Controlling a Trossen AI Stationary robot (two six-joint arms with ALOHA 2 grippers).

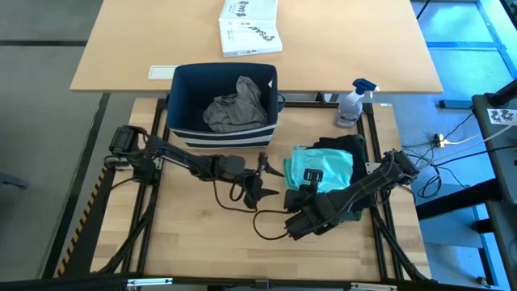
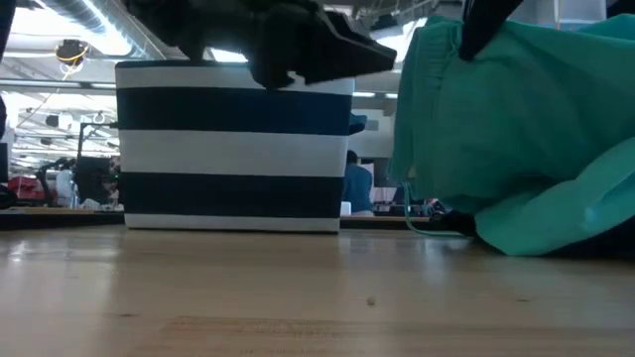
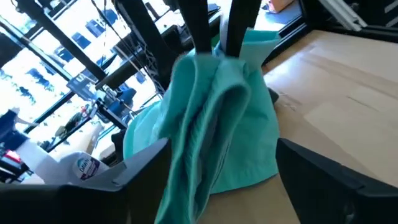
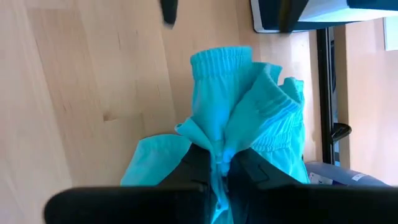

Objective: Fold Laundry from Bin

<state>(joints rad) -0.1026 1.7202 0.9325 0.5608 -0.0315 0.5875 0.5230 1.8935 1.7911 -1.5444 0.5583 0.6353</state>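
The navy bin stands at the table's far side with a grey garment lying inside it. A teal piece of the laundry lies to the right over a black garment. My right gripper is shut on a raised bunch of the teal piece. My left gripper is open and nearly level, left of the teal piece. Its fingers stand on either side of the hanging teal fold. Whether they touch it I cannot tell. My right gripper pinches a bunched fold of the teal piece, several layers gathered below the elastic band, between its two fingers. The fingers come slanting down from above. The held part hangs below them in slack folds, and the lower part rests on the table.
A spray bottle stands right of the bin. On the lighter table beyond it lie a white printed box and a white card. Bare wood stretches along the near side. Cables hang off the right edge.
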